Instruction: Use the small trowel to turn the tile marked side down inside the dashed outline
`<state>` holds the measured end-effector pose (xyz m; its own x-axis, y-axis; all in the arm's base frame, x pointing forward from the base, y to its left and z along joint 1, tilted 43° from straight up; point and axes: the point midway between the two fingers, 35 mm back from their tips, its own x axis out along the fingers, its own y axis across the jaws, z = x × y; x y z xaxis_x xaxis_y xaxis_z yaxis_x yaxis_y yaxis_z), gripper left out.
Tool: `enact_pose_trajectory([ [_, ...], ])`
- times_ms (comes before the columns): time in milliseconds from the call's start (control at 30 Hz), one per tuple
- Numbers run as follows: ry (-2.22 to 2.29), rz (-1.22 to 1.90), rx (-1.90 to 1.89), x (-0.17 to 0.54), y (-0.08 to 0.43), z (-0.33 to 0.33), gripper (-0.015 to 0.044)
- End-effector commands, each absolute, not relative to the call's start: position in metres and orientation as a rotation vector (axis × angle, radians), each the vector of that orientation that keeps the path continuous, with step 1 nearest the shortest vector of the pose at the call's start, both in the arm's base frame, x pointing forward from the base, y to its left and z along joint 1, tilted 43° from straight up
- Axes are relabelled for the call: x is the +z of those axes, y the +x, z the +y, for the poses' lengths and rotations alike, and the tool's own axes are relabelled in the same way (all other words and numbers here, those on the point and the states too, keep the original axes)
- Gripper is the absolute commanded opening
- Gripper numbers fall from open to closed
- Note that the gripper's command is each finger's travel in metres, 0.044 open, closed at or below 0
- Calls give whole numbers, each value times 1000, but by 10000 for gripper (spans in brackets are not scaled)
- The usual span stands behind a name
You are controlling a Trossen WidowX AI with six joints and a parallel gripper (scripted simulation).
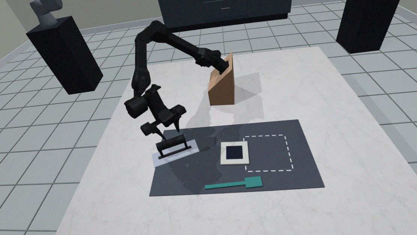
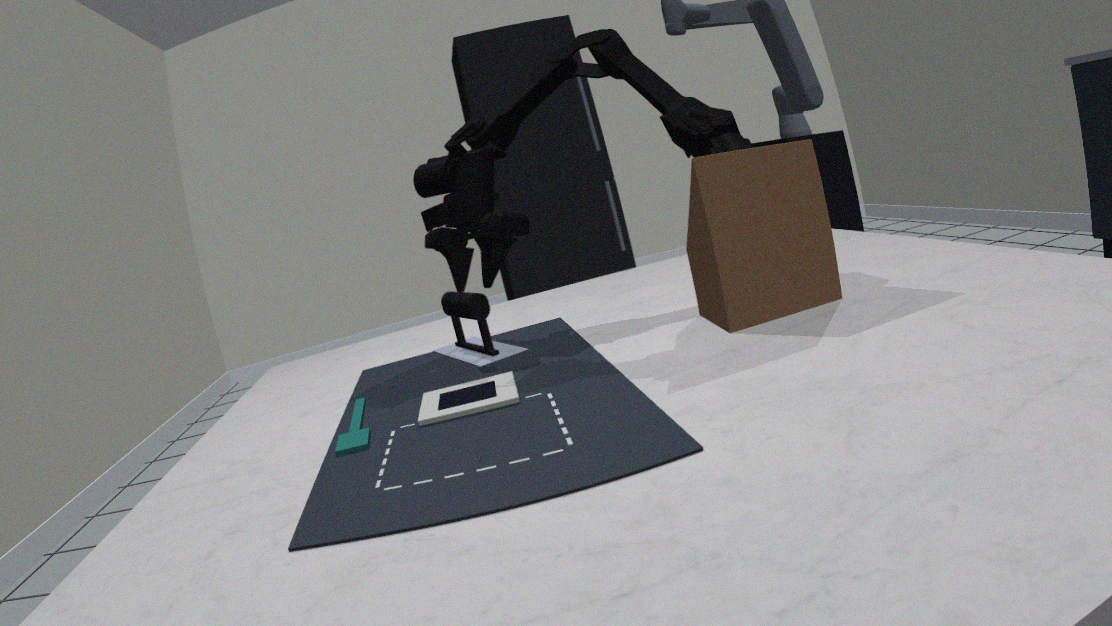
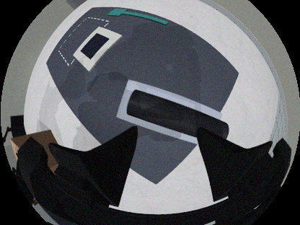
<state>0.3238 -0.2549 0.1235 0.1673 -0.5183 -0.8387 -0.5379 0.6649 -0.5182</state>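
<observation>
The trowel, a pale flat blade with a raised black bar handle [image 1: 170,142] [image 2: 465,304] [image 3: 162,112], lies at the left end of the dark mat [image 1: 306,175] [image 2: 622,439], blade partly over its edge. My gripper [image 1: 172,135] [image 2: 474,288] [image 3: 168,131] is open and empty, its fingertips just above the handle. In the wrist view the handle slants across beyond the fingertips. The white tile [image 1: 234,152] [image 2: 466,395] [image 3: 94,46] lies flat, dark square up, mostly left of the dashed outline [image 1: 288,170] [image 2: 390,488] and covering part of its left side.
A teal flat spatula [image 1: 254,182] [image 2: 353,441] [image 3: 117,12] lies along the mat's front edge in the top view. A tall brown slanted block [image 1: 222,93] [image 2: 766,241] stands behind the mat, by the arm's base. The pale table [image 1: 335,116] surrounds the mat.
</observation>
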Motion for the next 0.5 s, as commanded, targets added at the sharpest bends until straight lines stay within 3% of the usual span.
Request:
enact_pose_trajectory([
  [0, -827, 1407, -79, 125, 322, -257, 300],
  [467, -454, 1198, -321, 118, 319, -262, 300],
])
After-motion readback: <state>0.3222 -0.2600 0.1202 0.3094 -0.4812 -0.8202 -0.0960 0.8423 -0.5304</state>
